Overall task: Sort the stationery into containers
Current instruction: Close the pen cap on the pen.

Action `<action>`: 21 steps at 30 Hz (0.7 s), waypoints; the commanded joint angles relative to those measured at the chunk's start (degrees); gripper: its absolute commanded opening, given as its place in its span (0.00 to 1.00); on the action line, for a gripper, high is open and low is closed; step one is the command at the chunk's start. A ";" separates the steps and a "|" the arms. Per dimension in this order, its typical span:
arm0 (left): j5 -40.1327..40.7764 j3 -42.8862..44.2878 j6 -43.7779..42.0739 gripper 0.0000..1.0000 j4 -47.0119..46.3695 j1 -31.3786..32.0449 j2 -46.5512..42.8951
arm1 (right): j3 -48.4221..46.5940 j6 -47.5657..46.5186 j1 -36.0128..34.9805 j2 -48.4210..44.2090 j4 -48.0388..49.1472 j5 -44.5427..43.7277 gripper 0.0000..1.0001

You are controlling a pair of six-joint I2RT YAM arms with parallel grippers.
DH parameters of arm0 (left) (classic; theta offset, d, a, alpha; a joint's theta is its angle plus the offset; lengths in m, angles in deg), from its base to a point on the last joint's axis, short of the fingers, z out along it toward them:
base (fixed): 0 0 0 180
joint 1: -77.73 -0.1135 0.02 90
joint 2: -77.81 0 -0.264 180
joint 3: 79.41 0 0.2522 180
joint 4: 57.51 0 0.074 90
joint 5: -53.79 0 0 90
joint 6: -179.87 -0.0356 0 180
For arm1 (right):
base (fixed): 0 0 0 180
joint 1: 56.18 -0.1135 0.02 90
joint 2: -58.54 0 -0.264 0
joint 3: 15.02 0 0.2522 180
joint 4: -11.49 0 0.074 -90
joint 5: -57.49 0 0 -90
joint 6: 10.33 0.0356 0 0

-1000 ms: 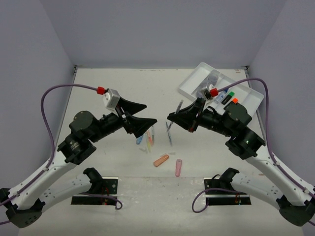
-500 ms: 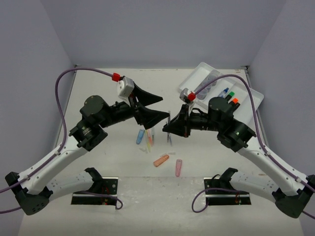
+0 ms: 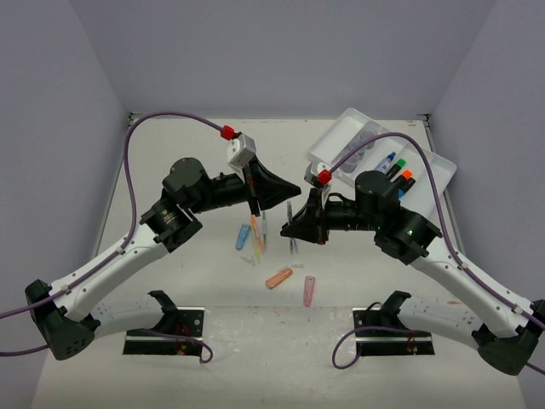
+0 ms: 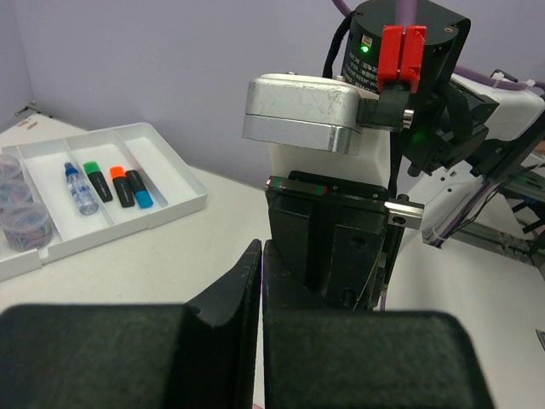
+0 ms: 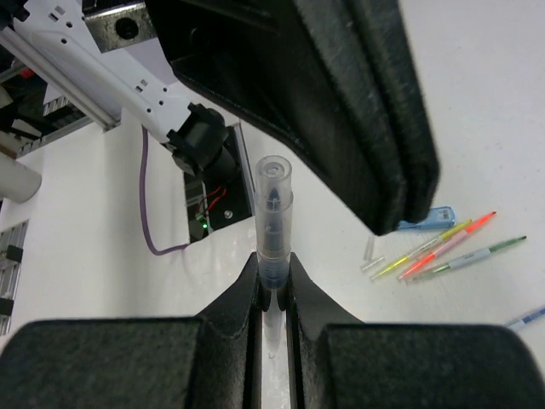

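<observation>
Pale worktop is carrying the tray behind the right pincer, gripping a pen upright; left pincer is hanging clenched, empty, beside it.

White plastic divided tray sits at far right of table. Three grey-blue round pots in one lane, black highlighters capped green/orange/blue side by side in neighbouring lane. Clear-capped thin pen upright, pinched in right gripper. Loose mid-table: thin pens, blue capsule, orange capsule, pink capsule.
</observation>
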 commanded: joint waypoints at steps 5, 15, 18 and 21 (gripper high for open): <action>-3.24 -4.91 2.39 0.00 -5.68 0.19 -2.48 | -4.08 0.73 -0.23 -0.67 1.96 -5.00 0.00; 2.48 -5.61 1.10 0.00 -2.50 0.19 -5.12 | -5.53 0.59 -0.32 2.26 1.26 -2.36 0.00; 9.34 -3.41 0.67 0.00 1.46 0.19 -5.19 | -4.08 -0.28 -0.32 2.65 1.13 -0.09 0.00; 18.85 -1.08 1.54 0.00 5.44 0.10 -5.28 | -1.91 -0.88 -0.32 2.83 1.74 1.28 0.00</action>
